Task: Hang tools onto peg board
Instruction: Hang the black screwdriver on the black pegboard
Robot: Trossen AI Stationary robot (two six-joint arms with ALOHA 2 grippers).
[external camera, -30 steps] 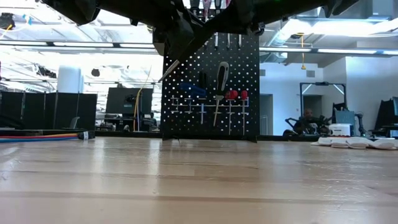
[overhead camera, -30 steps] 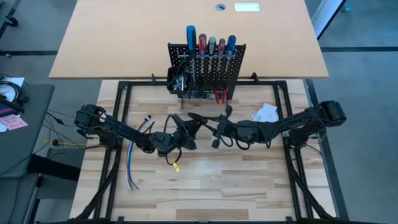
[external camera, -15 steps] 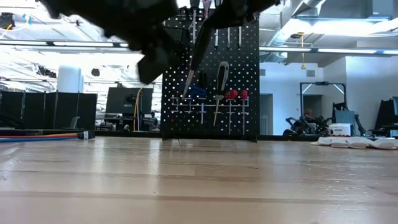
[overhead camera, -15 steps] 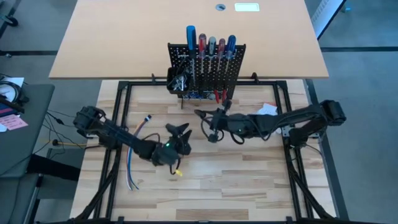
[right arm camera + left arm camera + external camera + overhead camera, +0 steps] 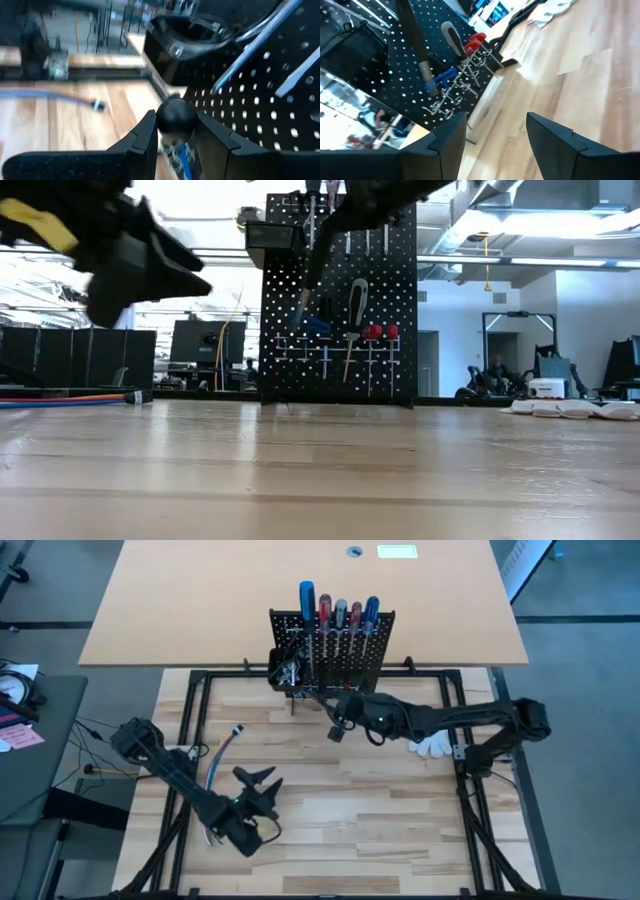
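White glove [image 5: 432, 746] and cable bundle [image 5: 213, 778] flank the peg board [image 5: 335, 650]

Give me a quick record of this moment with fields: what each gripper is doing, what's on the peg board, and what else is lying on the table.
left gripper: open, empty, over the near left part of the table, away from the peg board
right gripper: shut on a black-handled screwdriver, right in front of the peg board
peg board: upright at the table's far edge; screwdrivers along the top rail, red-handled pliers on hooks, black bin at one side
also on table: cables at left, white glove at right
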